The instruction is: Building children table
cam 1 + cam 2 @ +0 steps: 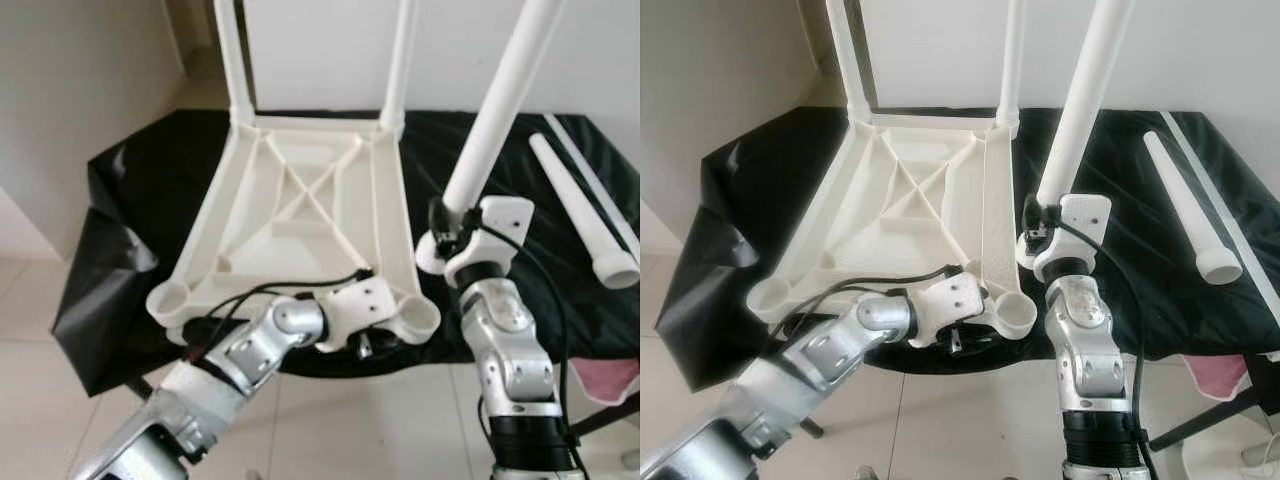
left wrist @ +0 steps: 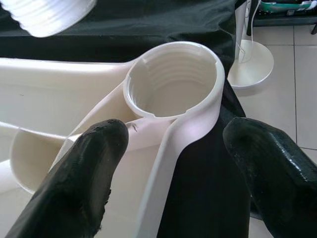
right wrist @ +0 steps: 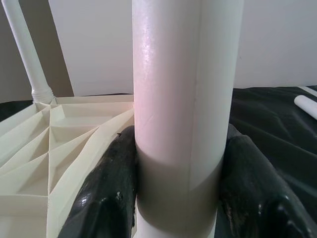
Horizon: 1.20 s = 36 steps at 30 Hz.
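Note:
The white plastic table (image 1: 300,200) lies upside down on a black-covered surface, with two legs (image 1: 400,60) standing in its far corners. Both near sockets, right (image 1: 420,318) and left (image 1: 168,298), are empty. My right gripper (image 1: 450,235) is shut on a white leg (image 1: 500,100), held tilted just right of the near right socket. In the right wrist view its fingers (image 3: 106,188) clamp the leg (image 3: 183,99). My left gripper (image 2: 181,144) is open, its fingers (image 2: 84,173) straddling the rim below the threaded socket (image 2: 173,79). The leg's threaded end (image 2: 49,15) hovers nearby.
A spare white leg (image 1: 585,215) and a thin white rod (image 1: 600,180) lie on the black cloth (image 1: 130,170) at the right. A pink cloth (image 1: 605,380) hangs at the lower right. A white round stand base (image 1: 1230,455) sits on the tiled floor.

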### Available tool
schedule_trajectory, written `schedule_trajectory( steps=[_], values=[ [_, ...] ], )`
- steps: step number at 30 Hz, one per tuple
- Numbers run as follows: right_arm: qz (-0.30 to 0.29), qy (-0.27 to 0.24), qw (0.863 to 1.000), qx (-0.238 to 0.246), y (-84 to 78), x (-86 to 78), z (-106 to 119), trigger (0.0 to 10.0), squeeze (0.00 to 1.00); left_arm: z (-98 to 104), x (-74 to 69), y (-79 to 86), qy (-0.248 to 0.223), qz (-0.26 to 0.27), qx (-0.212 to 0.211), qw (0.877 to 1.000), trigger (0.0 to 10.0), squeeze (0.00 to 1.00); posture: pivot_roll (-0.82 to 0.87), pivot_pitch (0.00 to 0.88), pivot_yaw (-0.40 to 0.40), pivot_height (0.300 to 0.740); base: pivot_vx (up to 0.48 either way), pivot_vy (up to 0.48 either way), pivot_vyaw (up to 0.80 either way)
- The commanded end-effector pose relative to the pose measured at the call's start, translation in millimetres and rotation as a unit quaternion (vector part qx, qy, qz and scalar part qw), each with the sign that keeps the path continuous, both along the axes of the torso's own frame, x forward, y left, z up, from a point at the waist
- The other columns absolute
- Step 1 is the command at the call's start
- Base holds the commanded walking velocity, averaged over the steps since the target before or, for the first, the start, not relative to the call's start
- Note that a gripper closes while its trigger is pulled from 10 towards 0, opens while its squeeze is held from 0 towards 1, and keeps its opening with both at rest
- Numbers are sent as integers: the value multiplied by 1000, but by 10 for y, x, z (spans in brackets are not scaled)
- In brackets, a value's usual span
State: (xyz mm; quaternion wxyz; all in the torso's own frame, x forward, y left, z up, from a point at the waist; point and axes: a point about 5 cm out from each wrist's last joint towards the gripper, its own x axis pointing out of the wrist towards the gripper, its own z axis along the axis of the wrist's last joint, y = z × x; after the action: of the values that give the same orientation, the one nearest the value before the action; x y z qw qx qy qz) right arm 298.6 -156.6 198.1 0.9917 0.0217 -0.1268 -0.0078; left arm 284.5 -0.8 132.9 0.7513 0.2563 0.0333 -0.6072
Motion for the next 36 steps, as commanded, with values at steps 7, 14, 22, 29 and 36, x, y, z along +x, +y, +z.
schedule_trajectory(
  steps=[7, 14, 22, 29, 36],
  values=[
    [1, -3, 1000, 0, 23, 18, 49, 10000, 0, 37, 152, -252, -30, 67, -15, 997, 10000, 0, -99, 39, -14, 740, 0, 0, 0],
    [0, -2, 1000, 0, 20, 22, 33, 10000, 0, 53, 208, -541, -49, 89, -7, 995, 10000, 0, -102, 42, -16, 740, 0, 0, 0],
    [0, -6, 1000, 0, -15, -35, 18, 10000, 0, 113, 262, -554, -60, 101, -22, 993, 10000, 0, -112, 47, -10, 740, 0, 0, 0],
    [-3, 0, 1000, -5, -72, -100, -44, 10000, 0, 10, 239, -396, -62, 92, -11, 994, 10000, 0, -97, 51, -16, 740, 0, 0, 0],
    [2, -7, 1000, -2, -23, -47, -2, 10000, 0, -54, 389, -387, -85, 148, 28, 985, 10000, 0, -92, 48, -20, 740, 0, 0, 0]
  ],
)
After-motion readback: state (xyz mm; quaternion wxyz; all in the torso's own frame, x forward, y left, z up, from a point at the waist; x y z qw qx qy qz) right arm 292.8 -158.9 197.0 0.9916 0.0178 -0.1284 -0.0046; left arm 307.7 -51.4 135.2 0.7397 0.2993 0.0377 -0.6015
